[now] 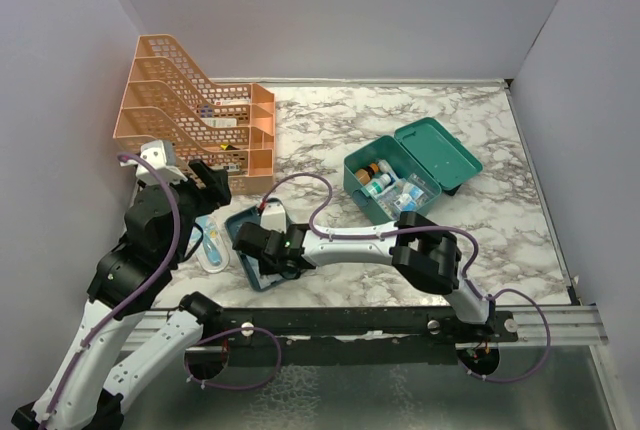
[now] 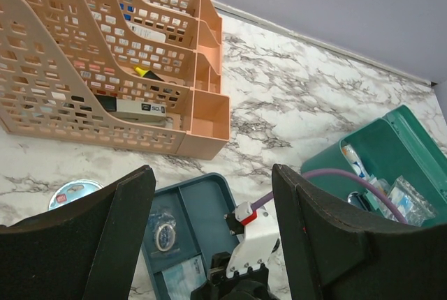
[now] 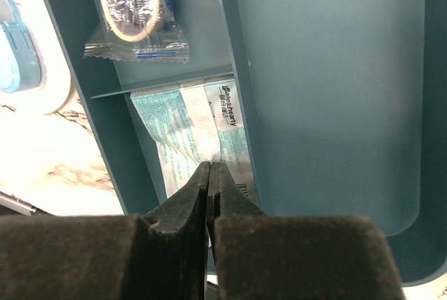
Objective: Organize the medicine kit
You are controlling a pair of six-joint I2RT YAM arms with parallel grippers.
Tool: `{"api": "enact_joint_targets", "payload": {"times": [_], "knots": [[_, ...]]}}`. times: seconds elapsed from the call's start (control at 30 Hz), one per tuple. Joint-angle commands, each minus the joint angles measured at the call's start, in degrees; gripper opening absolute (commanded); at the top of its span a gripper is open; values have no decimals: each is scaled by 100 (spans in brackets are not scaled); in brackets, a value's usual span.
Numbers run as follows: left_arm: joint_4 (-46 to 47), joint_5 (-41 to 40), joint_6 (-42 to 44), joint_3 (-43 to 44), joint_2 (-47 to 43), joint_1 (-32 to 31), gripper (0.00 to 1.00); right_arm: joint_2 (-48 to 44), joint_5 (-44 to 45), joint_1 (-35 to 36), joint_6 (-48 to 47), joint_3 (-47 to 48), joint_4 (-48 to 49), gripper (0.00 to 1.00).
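The medicine kit (image 1: 362, 187), a teal box, stands open at centre right with its lid (image 1: 440, 150) tipped back; small bottles and packets fill it. It also shows at the right of the left wrist view (image 2: 391, 150). A flat teal tray (image 1: 240, 222) lies near the front. My right gripper (image 3: 211, 167) is shut, with its tips down on a white-and-teal packet (image 3: 181, 125) in the tray's near compartment; whether the packet is pinched I cannot tell. A clear sachet with a ring (image 3: 136, 7) lies in the compartment beyond. My left gripper (image 2: 213, 230) hangs open high up to the left of the tray, empty.
An orange mesh file rack (image 1: 190, 110) with papers and small items stands at the back left, close to the left arm. A long white pack with a light-blue item (image 2: 73, 192) in it lies on the marble just left of the tray. Grey walls close in both sides and the back.
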Motion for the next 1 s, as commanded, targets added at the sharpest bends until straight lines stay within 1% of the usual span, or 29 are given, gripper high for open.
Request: {"api": "enact_joint_targets", "payload": {"times": [0.0,0.13,0.17,0.2,0.27,0.3,0.37,0.6,0.7,0.83,0.97], "knots": [[25,-51,-20,-57,39,27,71,146,-63,17,-500,281,47,1],[26,-42,-15,-64,42,26,71,90,-511,19,-753,218,567,1],[24,-47,-19,-65,41,27,71,70,-531,23,-752,209,605,2],[24,-42,-19,-78,42,27,71,55,-534,18,-758,212,611,6],[29,-31,-32,-81,45,23,71,42,-424,17,-735,307,404,19],[32,-27,-37,-77,51,25,71,21,-389,18,-780,374,293,23],[25,-27,-20,-77,60,27,71,-79,-309,17,-833,429,169,27],[42,-25,20,-25,137,27,71,-424,-218,9,-1011,317,301,26],[59,-26,16,-37,148,23,71,-300,-374,9,-1136,384,344,23],[67,-13,6,-70,131,25,71,-14,-681,8,-1206,592,206,17],[62,-15,-6,-96,109,21,71,148,-985,13,-1265,583,293,16]]}}
